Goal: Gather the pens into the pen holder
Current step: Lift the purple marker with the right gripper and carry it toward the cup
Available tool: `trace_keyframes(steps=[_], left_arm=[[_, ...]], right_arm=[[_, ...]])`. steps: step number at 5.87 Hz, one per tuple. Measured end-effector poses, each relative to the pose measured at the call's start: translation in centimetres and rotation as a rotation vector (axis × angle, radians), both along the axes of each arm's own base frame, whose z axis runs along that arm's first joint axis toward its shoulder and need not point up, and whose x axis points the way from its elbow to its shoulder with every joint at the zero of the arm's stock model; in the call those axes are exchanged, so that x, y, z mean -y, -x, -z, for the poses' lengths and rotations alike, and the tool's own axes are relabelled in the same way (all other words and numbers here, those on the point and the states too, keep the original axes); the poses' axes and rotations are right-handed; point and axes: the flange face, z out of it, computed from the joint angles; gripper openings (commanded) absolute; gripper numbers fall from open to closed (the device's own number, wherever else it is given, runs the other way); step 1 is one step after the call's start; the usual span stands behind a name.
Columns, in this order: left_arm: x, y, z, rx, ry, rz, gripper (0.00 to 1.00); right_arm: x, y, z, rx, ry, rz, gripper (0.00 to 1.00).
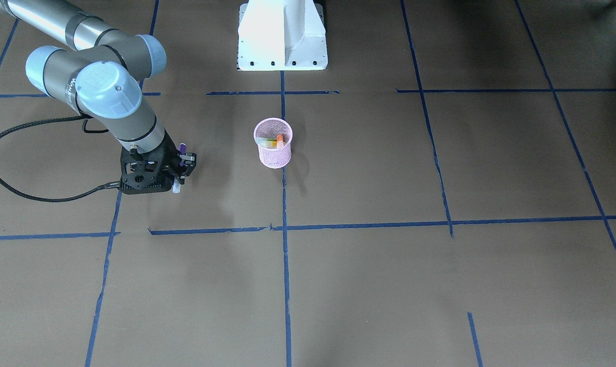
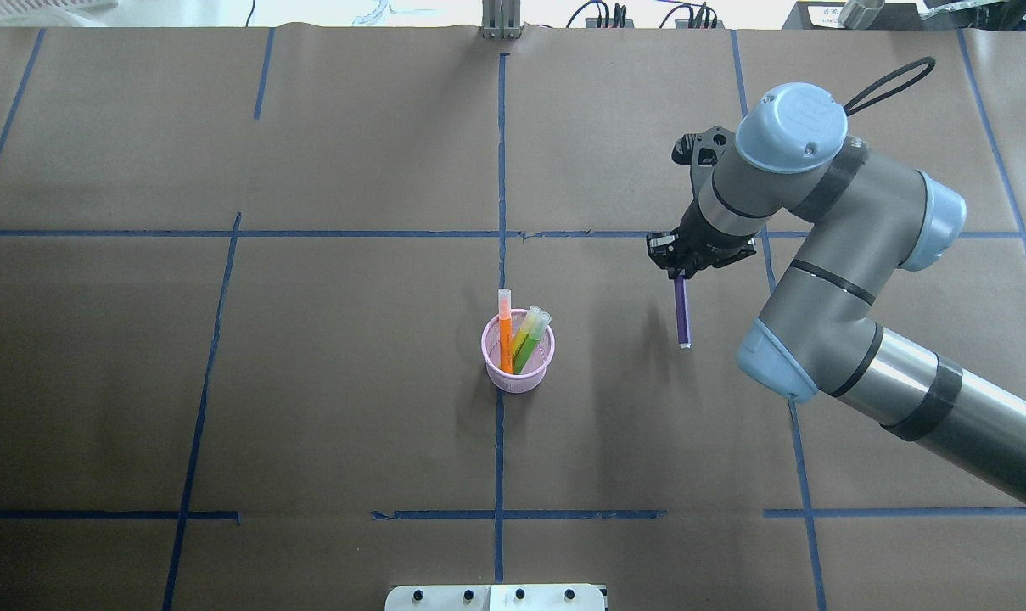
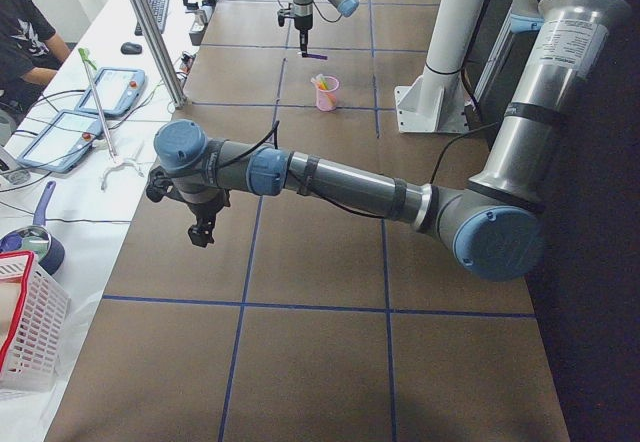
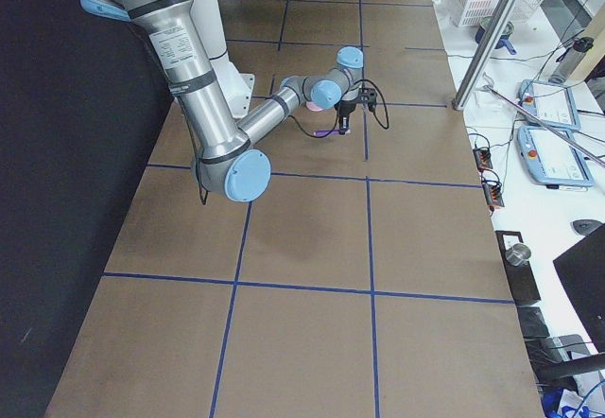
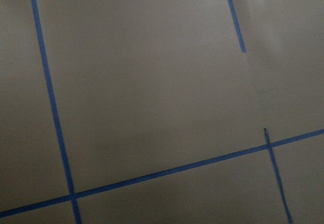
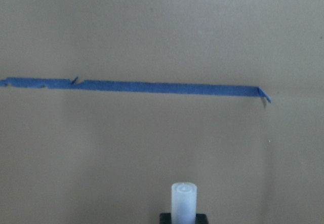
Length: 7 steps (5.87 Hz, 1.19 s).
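The pink wire-mesh pen holder (image 2: 518,363) stands upright near the table's middle and also shows in the front-facing view (image 1: 273,153). An orange pen (image 2: 505,331) and green pens (image 2: 529,338) stand in it. My right gripper (image 2: 679,265) is shut on the purple pen (image 2: 681,316) and holds it off the table, to the right of the holder and apart from it. The pen's pale cap end (image 6: 183,201) shows in the right wrist view. My left gripper (image 3: 200,232) hovers over bare table far from the holder. I cannot tell if it is open or shut.
The white robot base (image 1: 282,35) stands at the table's robot-side edge. Blue tape lines (image 2: 500,212) cross the brown table. A side bench with tablets (image 3: 110,92) and a white basket (image 3: 25,332) lies beyond the left end. An operator (image 3: 20,32) sits there.
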Motion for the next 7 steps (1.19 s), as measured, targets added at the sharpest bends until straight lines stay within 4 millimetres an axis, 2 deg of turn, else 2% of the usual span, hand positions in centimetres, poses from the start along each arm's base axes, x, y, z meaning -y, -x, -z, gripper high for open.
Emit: trace_keyframes(steps=[2, 3, 4, 5, 6, 7], left_arm=[[-5.3, 0.8, -11.6, 0.098, 0.049, -0.058, 1.00], [-7.5, 1.0, -15.2, 0.119, 0.057, -0.066, 1.00], [-8.3, 1.1, -16.6, 0.148, 0.060, -0.068, 1.00], [-8.4, 1.2, -16.9, 0.173, 0.061, -0.071, 1.00], [-8.4, 1.2, -17.0, 0.184, 0.063, -0.072, 1.00], [-8.4, 1.2, -17.0, 0.187, 0.064, -0.073, 1.00]], right_arm=[[0.8, -1.4, 4.0, 0.020, -0.090, -0.061, 0.00], [1.6, -1.7, 6.7, 0.033, -0.137, -0.099, 0.00], [2.3, -1.6, 10.3, 0.035, -0.219, -0.163, 0.00], [2.0, -1.9, 14.1, 0.037, -0.315, -0.233, 0.00], [0.5, -2.6, 17.3, 0.052, -0.403, -0.293, 0.00], [-1.4, -3.1, 19.7, 0.062, -0.483, -0.355, 0.00]])
